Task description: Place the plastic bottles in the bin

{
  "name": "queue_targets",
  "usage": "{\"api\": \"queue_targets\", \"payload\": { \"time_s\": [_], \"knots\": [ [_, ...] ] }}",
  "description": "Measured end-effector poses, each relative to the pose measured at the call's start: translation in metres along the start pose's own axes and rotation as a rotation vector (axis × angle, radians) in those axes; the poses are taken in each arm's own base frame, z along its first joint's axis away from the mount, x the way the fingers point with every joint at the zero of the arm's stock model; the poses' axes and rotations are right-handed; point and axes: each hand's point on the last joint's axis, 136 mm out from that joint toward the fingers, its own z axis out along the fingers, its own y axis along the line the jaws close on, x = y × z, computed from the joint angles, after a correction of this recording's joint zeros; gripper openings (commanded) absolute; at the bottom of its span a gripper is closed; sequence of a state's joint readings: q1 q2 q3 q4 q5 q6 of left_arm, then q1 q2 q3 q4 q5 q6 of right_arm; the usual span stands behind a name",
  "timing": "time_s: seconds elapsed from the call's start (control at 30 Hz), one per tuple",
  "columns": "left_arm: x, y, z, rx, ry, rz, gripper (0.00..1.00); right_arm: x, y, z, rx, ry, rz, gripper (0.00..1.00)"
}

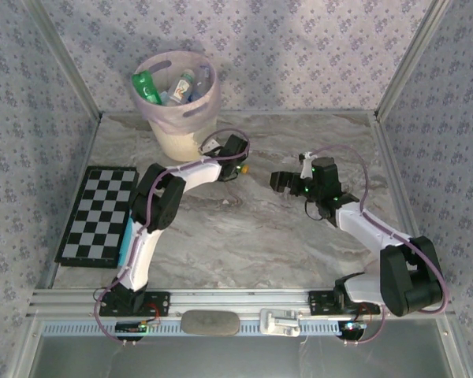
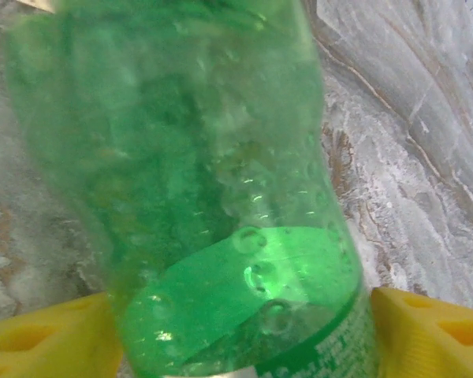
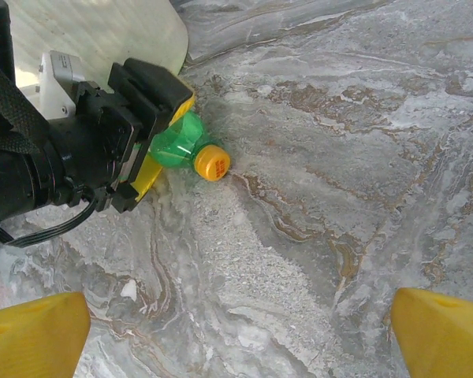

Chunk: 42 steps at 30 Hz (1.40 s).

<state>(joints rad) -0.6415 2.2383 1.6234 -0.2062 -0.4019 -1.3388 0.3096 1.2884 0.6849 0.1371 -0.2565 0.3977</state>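
Top external view: 2 arms, 1 per side, both reaching over the marble desk [image 1: 244, 244]. 1 bin [image 1: 209, 110], pink top and cream bottom, stands at the far edge, left of centre, just beyond the left gripper [image 1: 238, 165]. At least 4 bottles [image 1: 173, 96] show inside the bin: 1 green at the left, plus approx. 3 clear ones w/ blue labels beside it. They're piled up, so exact count can't be told. 1 checkerboard [image 1: 98, 213] lies flat at the desk's left edge, well apart from both grippers.

1 green bottle [image 3: 176, 143] is out on the desk, near the bin's base. Right wrist view: it lies on its side, its 1 orange cap [image 3: 212, 162] poking out past the left gripper toward the desk's middle. Left wrist view: the bottle's body sits between the 2 yellow fingers [image 2: 47, 339], 1 per side, and the left gripper is still closing round the green bottle. Can't tell if it's off the desk; the cap looks at desk level.

Right gripper [image 1: 286, 183]: its 2 yellow fingertips sit spread wide at the bottom corners of its own wrist view, w/ bare marble between them, so it's open. It hovers right of centre, near the left gripper but apart from it, facing the bottle's cap end.
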Motion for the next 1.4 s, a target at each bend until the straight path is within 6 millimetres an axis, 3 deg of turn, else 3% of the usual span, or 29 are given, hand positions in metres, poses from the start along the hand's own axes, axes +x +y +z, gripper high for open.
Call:
{"api": "queue_targets", "payload": {
  "time_s": [0.1,0.27,0.47,0.67,0.9,1.07,1.23,1.4],
  "knots": [
    [0.000,0.004,0.000,-0.006,-0.007,0.000,0.59,-0.001,0.000,0.000,0.000,-0.002,0.000,1.00],
    [-0.001,0.006,-0.002,0.015,-0.012,-0.003,0.50,-0.001,-0.001,0.000,0.007,-0.005,0.001,1.00],
    [-0.001,0.008,-0.007,0.058,-0.016,0.016,0.49,-0.001,-0.001,0.000,0.007,-0.005,0.001,1.00],
    [0.003,0.034,-0.029,0.052,0.016,0.168,0.50,-0.003,0.000,-0.002,0.004,-0.012,0.002,1.00],
    [0.018,0.057,-0.082,0.144,0.116,0.413,0.50,-0.003,0.003,-0.003,-0.003,-0.013,0.006,1.00],
    [0.021,0.046,-0.128,0.298,0.176,0.591,0.49,-0.001,0.008,-0.001,-0.013,-0.006,0.012,1.00],
    [0.008,0.026,-0.176,0.439,0.155,0.759,0.49,0.001,0.012,0.003,-0.020,0.004,0.014,1.00],
    [-0.024,0.010,-0.219,0.551,0.100,0.885,0.49,-0.002,0.018,0.009,-0.030,0.011,0.008,1.00]
  ]
}}
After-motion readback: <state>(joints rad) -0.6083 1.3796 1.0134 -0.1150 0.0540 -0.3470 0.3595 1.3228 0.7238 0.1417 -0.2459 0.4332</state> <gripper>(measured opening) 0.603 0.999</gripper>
